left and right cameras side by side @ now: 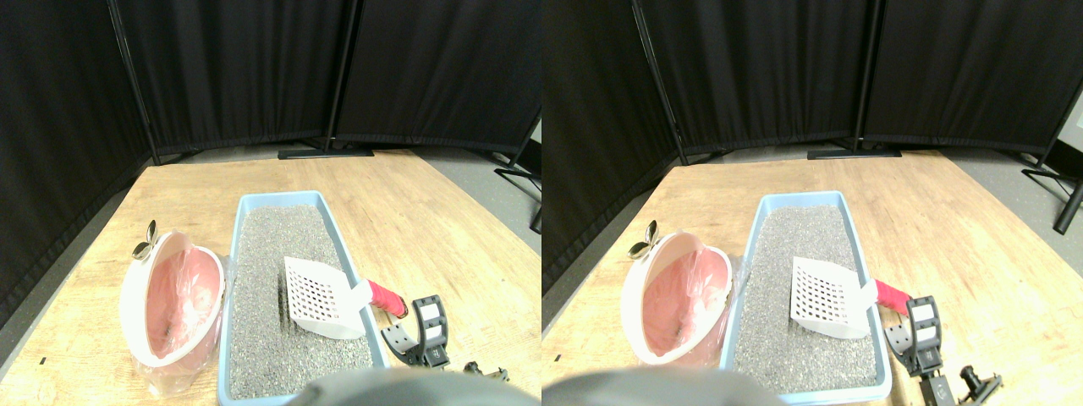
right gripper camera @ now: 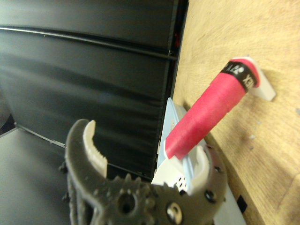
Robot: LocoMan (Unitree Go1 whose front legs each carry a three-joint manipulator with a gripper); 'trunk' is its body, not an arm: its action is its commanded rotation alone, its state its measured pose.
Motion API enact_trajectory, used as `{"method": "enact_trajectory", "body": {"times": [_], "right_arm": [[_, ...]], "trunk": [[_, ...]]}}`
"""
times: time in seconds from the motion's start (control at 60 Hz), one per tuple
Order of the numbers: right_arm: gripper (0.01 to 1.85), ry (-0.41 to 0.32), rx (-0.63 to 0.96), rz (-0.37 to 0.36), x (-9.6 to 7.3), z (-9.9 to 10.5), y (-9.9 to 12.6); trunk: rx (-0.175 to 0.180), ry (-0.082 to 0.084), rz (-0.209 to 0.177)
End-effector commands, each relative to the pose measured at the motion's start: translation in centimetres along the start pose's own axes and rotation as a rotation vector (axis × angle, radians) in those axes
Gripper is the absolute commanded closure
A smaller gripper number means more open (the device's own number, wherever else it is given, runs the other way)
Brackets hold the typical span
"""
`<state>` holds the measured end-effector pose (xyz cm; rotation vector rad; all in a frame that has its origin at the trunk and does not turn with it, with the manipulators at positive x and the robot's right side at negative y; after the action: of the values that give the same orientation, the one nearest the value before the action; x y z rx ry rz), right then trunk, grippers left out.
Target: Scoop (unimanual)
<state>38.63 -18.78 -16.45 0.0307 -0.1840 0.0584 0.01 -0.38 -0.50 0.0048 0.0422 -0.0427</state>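
**Scoop resting in the litter tray, my right gripper spread beside its handle**

The wooden platform (left and right cameras side by side: 423, 220) has bare boards on the far side of the tray and to its right, running out to the far edge where black curtain panels (left and right cameras side by side: 254, 68) stand on floor frames. Grey floor shows past the platform's right edge. On the left, the pink bin sits just beside the tray, leaving only a narrow gap between them.

My right gripper (left and right cameras side by side: 420, 326) reaches in from the lower right and lies low over the boards, just outside the tray's right rim, near the end of the scoop's handle. In the wrist view my jaws stand released and spread wide: one toothed jaw curves off alone, the other sits close beside the red handle (right gripper camera: 211, 112), and nothing is clamped between them.

The blue litter tray (left and right cameras side by side: 245, 254) is filled with grey granular litter (left and right cameras side by side: 271, 279). The white slotted scoop (left and right cameras side by side: 320, 296) rests with its head on the litter toward the tray's right side, and its red-wrapped handle passes over the right rim and points toward my gripper. The pink bin (left and right cameras side by side: 173, 296), white-rimmed and lined with a clear bag, is tilted with its opening facing the tray; something small and dark lies in it, too small to identify.
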Motion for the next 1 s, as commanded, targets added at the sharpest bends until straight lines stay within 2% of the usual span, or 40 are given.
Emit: {"method": "enact_trajectory", "body": {"times": [0.017,0.267,0.417,0.617,1.0], "right_arm": [[0.79,-0.028,0.015,-0.005,0.2,0.4,0.0],[0.72,-0.012,0.058,-0.005,0.7,-0.3,-0.1],[0.76,0.017,0.079,0.002,1.4,-1.1,-0.5],[0.84,0.057,0.099,-0.024,2.0,-1.8,-0.9],[0.83,0.133,0.173,-0.061,3.0,-3.5,-1.2]], "trunk": [[-0.016,-0.007,-0.003],[-0.017,-0.003,-0.006],[-0.013,0.001,-0.013],[-0.009,0.001,-0.021],[-0.01,0.009,-0.019]]}}
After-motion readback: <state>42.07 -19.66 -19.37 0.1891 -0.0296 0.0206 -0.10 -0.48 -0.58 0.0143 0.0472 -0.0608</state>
